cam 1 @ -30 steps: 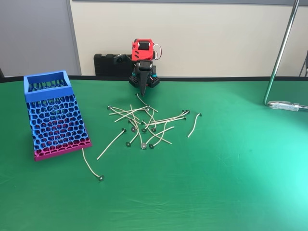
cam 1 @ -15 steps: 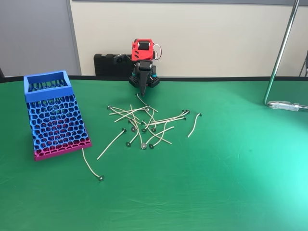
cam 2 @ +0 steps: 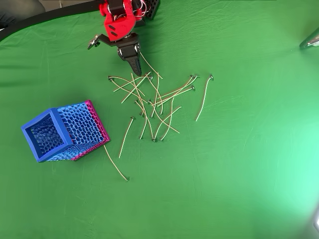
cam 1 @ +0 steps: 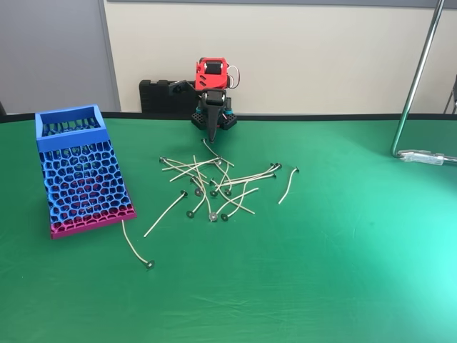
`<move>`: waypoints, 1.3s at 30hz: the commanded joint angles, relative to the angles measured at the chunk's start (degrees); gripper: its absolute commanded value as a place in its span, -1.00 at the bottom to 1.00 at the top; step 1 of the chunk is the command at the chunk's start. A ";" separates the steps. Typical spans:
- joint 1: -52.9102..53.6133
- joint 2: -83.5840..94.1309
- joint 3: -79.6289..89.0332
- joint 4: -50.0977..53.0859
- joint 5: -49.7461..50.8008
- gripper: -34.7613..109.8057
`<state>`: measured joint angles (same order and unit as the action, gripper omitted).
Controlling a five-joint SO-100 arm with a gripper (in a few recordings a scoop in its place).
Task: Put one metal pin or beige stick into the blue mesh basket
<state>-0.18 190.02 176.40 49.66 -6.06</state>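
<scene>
- The metal stand [cam 1: 418, 78] is cut off by the fixed view's top edge.
- The arm's base [cam 2: 149, 6] is cut off by the overhead view's top edge.
- Single sticks in the tangled pile [cam 2: 154, 102] can be told apart.

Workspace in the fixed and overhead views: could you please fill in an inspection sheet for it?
Surface: green cloth table, bare at the front.
Job's things: blue mesh basket stands upright at the left in the fixed view; pile of beige sticks with round metal feet lies mid-table; one stray stick lies near the basket's base.
Clutter: nothing seen.
Grippers: gripper points down above the pile's far edge, jaws together, holding nothing.
Cables: thin wires on the red arm.
Surroundings: metal stand at right, black box behind, beige wall.
</scene>
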 commanded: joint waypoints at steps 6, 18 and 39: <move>0.79 -1.41 -3.52 0.18 -0.53 -0.51; -0.70 -21.97 -18.81 1.67 -2.37 -0.51; 5.54 -63.54 -50.10 1.58 -15.03 -0.51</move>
<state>4.66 129.20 132.10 51.24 -19.16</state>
